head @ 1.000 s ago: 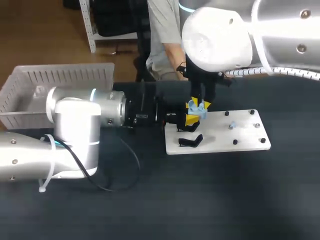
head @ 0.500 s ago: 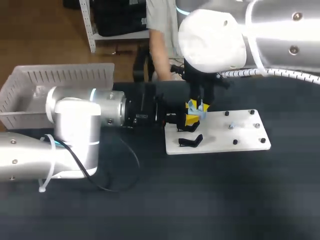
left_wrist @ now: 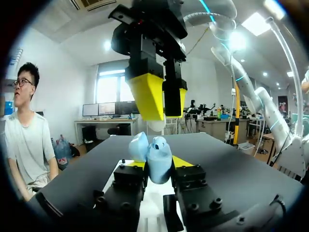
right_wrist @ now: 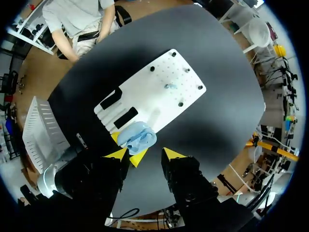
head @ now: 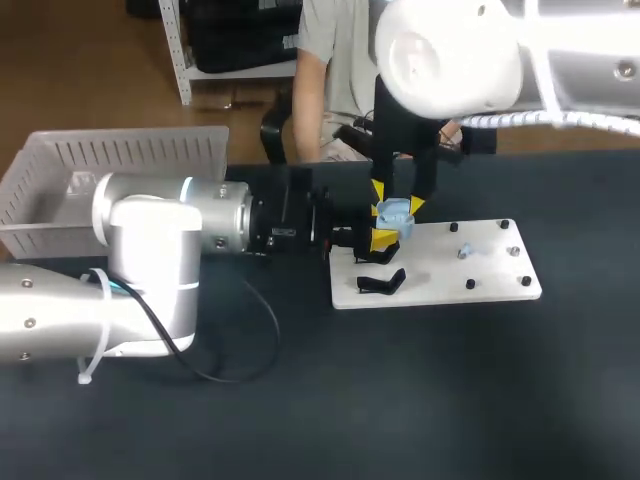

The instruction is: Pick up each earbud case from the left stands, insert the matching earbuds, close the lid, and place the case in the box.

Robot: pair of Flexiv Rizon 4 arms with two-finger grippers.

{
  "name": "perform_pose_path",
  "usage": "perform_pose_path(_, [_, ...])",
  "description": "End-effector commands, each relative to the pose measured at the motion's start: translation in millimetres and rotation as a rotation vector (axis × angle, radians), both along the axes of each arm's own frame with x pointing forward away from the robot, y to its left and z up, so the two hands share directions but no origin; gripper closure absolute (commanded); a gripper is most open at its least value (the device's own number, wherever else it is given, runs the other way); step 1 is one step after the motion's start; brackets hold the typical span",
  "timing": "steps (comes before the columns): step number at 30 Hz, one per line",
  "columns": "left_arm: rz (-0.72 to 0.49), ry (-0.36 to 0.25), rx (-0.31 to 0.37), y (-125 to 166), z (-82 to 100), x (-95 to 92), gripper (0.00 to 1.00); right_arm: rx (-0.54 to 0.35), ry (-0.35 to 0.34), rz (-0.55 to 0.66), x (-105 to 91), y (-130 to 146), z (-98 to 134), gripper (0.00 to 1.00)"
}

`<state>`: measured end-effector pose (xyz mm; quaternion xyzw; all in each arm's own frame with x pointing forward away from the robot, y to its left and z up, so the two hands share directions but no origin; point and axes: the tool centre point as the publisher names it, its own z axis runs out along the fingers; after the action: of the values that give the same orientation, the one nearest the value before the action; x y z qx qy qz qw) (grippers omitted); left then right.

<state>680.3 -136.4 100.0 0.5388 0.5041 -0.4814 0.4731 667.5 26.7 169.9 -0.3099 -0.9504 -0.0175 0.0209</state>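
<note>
Firmly, left claw (left_wrist: 159, 163) grips the pale-blue earbud case (left_wrist: 158, 151); right claw (right_wrist: 145, 153) hangs released above.

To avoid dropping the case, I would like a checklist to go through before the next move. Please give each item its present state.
1. Grip: the left pincer is shut on the blue earbud case: ok.
2. Clearance: the right pincer is open, empty and above the case: ok.
3. The lid is closed: not ok, it looks open in the left wrist view.
4. Earbuds inside the case: cannot tell. A small pale blue piece lies on the white board.
5. The box is in place at the table's left: ok.
</note>
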Motion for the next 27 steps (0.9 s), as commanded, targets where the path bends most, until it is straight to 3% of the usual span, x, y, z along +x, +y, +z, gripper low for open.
perform_pose_path(1, [0.006, -0.005, -0.003, 0, -0.8, -1.5, 1.00, 0.137, -0.082, 0.044, -27.4, -33, 17, 0.59])
perform_pose_path(4, [0.006, -0.005, -0.003, 0, -0.8, -1.5, 1.00, 0.193, -0.128, 0.123, -31.1, -45, 22, 0.61])
perform_pose_path(9, [0.006, -0.005, -0.003, 0, -0.8, -1.5, 1.00, 0.236, -0.127, 0.259, -34.0, -68, 15, 0.50])
perform_pose_path(11, [0.006, -0.005, -0.003, 0, -0.8, -1.5, 1.00, 0.248, -0.125, 0.289, -33.4, -75, 10, 0.50])
perform_pose_path(15, [0.006, -0.005, -0.003, 0, -0.8, -1.5, 1.00, 0.219, -0.134, 0.382, -30.5, -86, -6, 0.56])
perform_pose_path(20, [0.006, -0.005, -0.003, 0, -0.8, -1.5, 1.00, 0.225, -0.163, 0.478, -18.8, -93, -21, 0.49])
perform_pose_path(23, [0.006, -0.005, -0.003, 0, -0.8, -1.5, 1.00, 0.226, -0.178, 0.524, -11.3, -99, -31, 0.54])
perform_pose_path(27, [0.006, -0.005, -0.003, 0, -0.8, -1.5, 1.00, 0.212, -0.193, 0.582, -2.4, -107, -46, 0.51])
